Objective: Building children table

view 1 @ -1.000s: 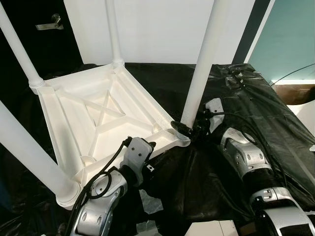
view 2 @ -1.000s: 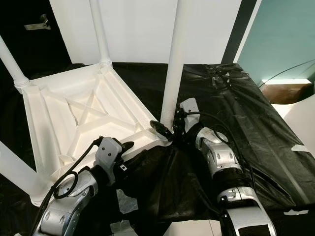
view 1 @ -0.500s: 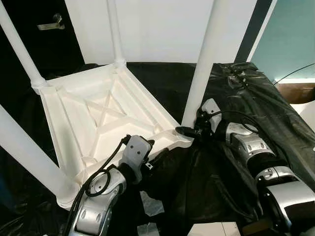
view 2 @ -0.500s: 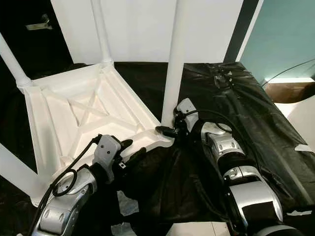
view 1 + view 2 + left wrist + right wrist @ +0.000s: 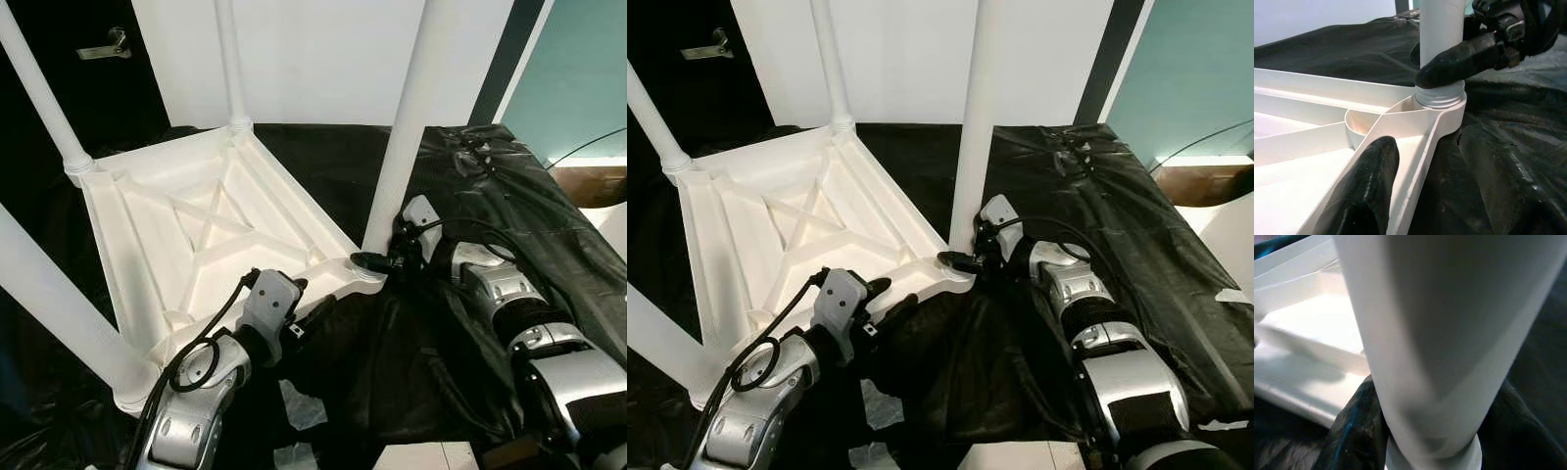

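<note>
White leg [image 5: 402, 147] in right gripper [image 5: 377, 261] grip

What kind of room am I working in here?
Probably an indoor room used as a work area, not clearly a lived-in room. The upturned white table lies on black plastic sheeting spread over the surface, with a white wall behind and a dark door with a lever handle at the left.

indoor room: black door [image 5: 88, 88] with lever handle [image 5: 103, 44], teal wall [image 5: 578, 78]
</note>
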`<state>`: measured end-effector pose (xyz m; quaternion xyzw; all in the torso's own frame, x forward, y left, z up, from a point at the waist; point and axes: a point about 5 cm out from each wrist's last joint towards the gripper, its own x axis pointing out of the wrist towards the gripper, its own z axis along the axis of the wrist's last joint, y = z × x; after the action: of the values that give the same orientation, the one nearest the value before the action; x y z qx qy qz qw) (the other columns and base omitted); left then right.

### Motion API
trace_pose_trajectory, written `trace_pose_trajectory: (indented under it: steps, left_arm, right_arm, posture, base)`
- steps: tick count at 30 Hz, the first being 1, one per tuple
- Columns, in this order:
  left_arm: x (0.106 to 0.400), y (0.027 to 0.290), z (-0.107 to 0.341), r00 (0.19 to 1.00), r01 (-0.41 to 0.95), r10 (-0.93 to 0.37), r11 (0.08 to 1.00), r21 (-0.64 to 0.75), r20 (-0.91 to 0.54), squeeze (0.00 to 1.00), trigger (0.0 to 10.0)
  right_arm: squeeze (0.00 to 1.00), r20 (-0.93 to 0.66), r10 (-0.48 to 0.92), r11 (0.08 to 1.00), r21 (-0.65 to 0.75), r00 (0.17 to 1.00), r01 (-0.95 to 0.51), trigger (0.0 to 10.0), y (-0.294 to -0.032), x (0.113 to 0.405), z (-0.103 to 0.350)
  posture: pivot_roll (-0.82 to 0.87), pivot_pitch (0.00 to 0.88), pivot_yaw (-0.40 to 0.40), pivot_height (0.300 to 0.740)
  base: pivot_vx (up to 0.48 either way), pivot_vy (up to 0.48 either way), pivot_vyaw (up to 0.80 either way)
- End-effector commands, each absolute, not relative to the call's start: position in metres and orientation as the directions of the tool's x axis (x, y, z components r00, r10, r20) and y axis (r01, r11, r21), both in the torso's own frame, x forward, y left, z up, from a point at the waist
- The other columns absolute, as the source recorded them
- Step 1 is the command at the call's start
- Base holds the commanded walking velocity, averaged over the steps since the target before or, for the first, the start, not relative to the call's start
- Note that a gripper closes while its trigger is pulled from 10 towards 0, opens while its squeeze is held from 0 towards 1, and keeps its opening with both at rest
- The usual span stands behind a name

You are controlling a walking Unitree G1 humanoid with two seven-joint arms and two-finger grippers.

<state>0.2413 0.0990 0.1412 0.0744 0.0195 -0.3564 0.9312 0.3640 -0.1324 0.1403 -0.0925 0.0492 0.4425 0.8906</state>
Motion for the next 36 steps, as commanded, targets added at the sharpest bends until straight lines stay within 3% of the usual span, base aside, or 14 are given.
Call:
trace_pose_trajectory:
  steps: [1,6,9,12,15,19,33,34,36]
  left_arm:
    - [0.242,0.101,0.141,0.782,0.623,-0.617,0.772,0.126,-0.087,0.0,10.0]
    - [0.243,0.101,0.142,0.786,0.618,-0.613,0.777,0.123,-0.081,0.0,10.0]
    - [0.243,0.101,0.142,0.786,0.618,-0.613,0.777,0.123,-0.081,0.0,10.0]
    - [0.243,0.098,0.143,0.786,0.618,-0.613,0.778,0.118,-0.074,0.0,10.0]
    - [0.243,0.096,0.144,0.781,0.625,-0.621,0.773,0.112,-0.071,0.0,10.0]
    - [0.242,0.094,0.145,0.773,0.634,-0.63,0.766,0.105,-0.071,0.0,10.0]
    - [0.24,0.091,0.146,0.768,0.641,-0.637,0.761,0.101,-0.071,0.0,10.0]
    - [0.24,0.091,0.146,0.767,0.642,-0.638,0.76,0.101,-0.071,0.0,10.0]
    - [0.24,0.091,0.146,0.766,0.642,-0.638,0.76,0.101,-0.071,0.0,10.0]
  right_arm:
    - [0.0,-0.196,0.73,0.652,-0.088,0.655,-0.753,10.0,-0.129,0.361,0.127]
    - [0.0,-0.179,0.626,0.765,-0.045,0.759,-0.642,10.0,-0.117,0.356,0.118]
    - [0.0,-0.179,0.626,0.765,-0.045,0.759,-0.642,10.0,-0.117,0.356,0.118]
    - [0.0,-0.151,0.432,0.899,-0.012,0.889,-0.439,10.0,-0.104,0.343,0.108]
    - [0.0,-0.151,0.291,0.957,0.063,0.945,-0.284,10.0,-0.1,0.338,0.103]
    - [0.0,-0.153,0.262,0.962,0.117,0.953,-0.246,10.0,-0.093,0.333,0.105]
    - [0.0,-0.118,0.251,0.965,0.104,0.961,-0.24,10.0,-0.087,0.322,0.12]
    - [1.0,-0.105,0.263,0.962,0.105,0.959,-0.253,10.0,-0.088,0.323,0.123]
    - [1.0,-0.092,0.275,0.958,0.111,0.957,-0.265,10.0,-0.089,0.323,0.125]
  posture:
    - [0.2,0.0,-0.038,0.74]
    - [0.19,0.0,-0.053,0.74]
    - [0.19,0.0,-0.053,0.74]
    - [0.19,0.0,-0.06,0.74]
    - [0.19,0.0,-0.063,0.74]
    - [0.18,0.002,-0.057,0.74]
    - [0.17,0.018,-0.06,0.74]
    - [0.17,0.023,-0.061,0.74]
    - [0.17,0.023,-0.061,0.74]
  base:
    - [0.0,0.0,0.0]
    - [0.0,0.0,0.0]
    - [0.0,0.0,0.0]
    - [0.0,0.0,0.0]
    - [0.0,0.0,0.0]
    - [0.0,0.0,0.0]
    - [0.0,0.0,0.0]
    - [0.0,0.0,0.0]
    - [0.0,0.0,0.0]
